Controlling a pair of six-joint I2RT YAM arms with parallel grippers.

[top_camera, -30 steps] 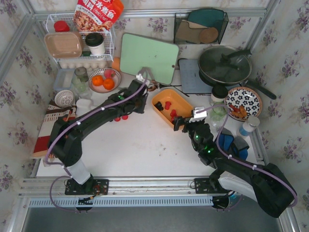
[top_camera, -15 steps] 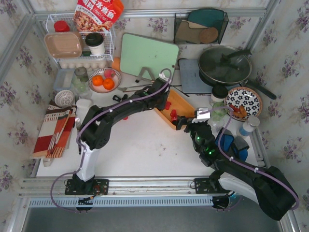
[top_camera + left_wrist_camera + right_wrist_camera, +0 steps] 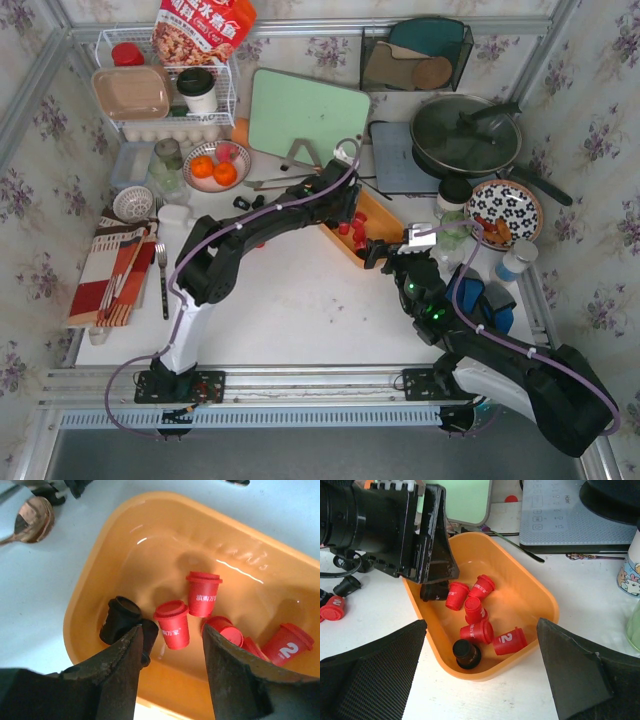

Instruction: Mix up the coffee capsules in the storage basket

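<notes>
The orange storage basket [image 3: 383, 213] lies mid-table. It holds several red coffee capsules [image 3: 480, 611] and three black ones [image 3: 467, 652]. My left gripper [image 3: 345, 215] is open and reaches down into the basket's far end. In the left wrist view [image 3: 172, 630] its fingers straddle a red capsule [image 3: 172, 622], and a black capsule [image 3: 119, 620] lies against the left finger. My right gripper [image 3: 385, 250] is open and empty, and hovers over the basket's near end [image 3: 481, 625]. Loose red [image 3: 332, 609] and black [image 3: 347, 585] capsules lie on the table left of the basket.
A green cutting board [image 3: 308, 118] leans behind the basket. An induction plate [image 3: 570, 515] and a lidded pan [image 3: 465, 133] stand to the right. A patterned plate [image 3: 505, 212], a bowl of oranges [image 3: 215, 167], a white wire rack [image 3: 165, 95] and a spoon [image 3: 30, 515] are nearby.
My left arm has swung right, from the loose capsules left of the basket to over the basket, its gripper lowered among the capsules. The right arm has barely moved.
</notes>
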